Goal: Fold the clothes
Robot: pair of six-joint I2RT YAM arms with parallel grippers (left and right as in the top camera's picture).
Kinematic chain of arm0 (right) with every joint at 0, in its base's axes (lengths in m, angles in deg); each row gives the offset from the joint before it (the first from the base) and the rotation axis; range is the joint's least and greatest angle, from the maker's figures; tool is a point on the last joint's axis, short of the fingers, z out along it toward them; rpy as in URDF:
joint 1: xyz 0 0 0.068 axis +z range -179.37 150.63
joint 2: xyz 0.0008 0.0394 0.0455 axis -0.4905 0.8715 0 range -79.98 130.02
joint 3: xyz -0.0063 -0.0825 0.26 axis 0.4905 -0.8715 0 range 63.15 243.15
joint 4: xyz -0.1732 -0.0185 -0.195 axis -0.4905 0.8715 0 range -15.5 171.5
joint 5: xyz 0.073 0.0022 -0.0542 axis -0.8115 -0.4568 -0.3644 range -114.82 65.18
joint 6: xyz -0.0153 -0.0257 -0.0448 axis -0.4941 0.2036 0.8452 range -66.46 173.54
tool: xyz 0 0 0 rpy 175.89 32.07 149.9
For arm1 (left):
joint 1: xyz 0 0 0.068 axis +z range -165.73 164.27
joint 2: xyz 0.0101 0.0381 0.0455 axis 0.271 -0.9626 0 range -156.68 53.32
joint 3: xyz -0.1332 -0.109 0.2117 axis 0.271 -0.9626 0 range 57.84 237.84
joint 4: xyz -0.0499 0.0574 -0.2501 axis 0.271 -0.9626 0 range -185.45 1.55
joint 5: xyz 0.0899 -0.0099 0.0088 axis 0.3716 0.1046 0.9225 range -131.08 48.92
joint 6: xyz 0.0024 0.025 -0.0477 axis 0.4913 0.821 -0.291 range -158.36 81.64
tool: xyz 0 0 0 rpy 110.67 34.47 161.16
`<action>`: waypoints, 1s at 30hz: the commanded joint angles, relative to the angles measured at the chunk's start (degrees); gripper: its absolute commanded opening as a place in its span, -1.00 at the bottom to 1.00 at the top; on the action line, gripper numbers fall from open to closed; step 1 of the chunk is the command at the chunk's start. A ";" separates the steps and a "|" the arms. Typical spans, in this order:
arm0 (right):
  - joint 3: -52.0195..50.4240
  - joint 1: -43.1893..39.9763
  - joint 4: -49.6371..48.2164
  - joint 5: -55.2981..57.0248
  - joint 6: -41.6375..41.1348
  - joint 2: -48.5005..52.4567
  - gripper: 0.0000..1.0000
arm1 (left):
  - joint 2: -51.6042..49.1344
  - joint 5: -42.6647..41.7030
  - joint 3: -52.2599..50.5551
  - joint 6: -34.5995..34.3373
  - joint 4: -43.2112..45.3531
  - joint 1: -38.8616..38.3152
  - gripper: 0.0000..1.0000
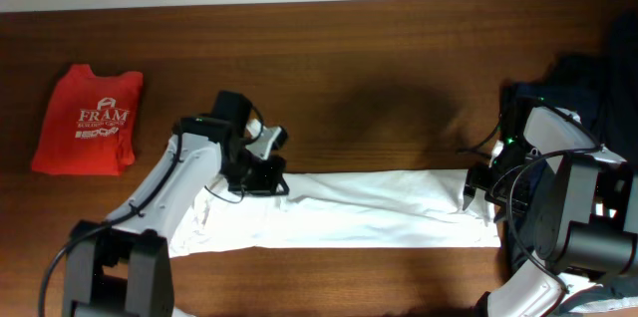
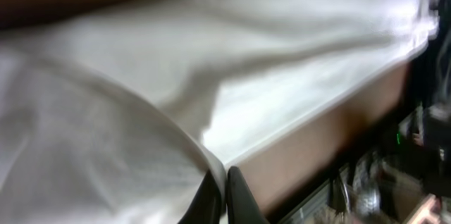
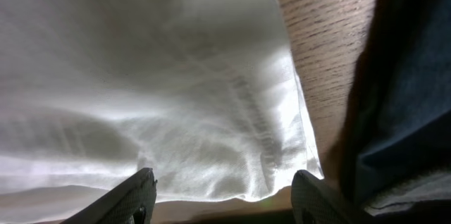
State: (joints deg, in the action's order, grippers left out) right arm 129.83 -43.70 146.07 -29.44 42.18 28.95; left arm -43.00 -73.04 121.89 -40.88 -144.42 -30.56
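On the white shirt point(image 1: 349, 207), left claw point(image 2: 224, 192) pinches the fabric shut while right claw point(image 3: 225, 185) hangs spread wide.

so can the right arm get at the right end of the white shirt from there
Probably yes: the right tool sits open right over the right hem of the white shirt, with nothing lying between. The dark clothes lie off to the side, not on the hem.

White T-shirt point(image 1: 379, 207): plain white, grey shadows in the creases.
Red T-shirt point(image 1: 88, 123): bright red, white "FRAM" lettering and logo.
Dark garment point(image 1: 588, 83): navy blue.
Table point(image 1: 399, 58): dark brown wood grain.
Left arm point(image 1: 174, 182): white casing, black joints.
Right arm point(image 1: 558, 148): white and black.
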 commanded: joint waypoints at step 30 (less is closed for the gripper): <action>0.02 -0.26 0.17 -0.37 0.39 -0.46 0.30 | -4.09 30.16 0.04 -17.09 10.75 -9.40 -0.26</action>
State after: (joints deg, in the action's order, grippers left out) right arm 129.83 -43.70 146.18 -29.42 42.22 28.95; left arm -44.24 -51.27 121.06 -53.08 -133.97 -40.00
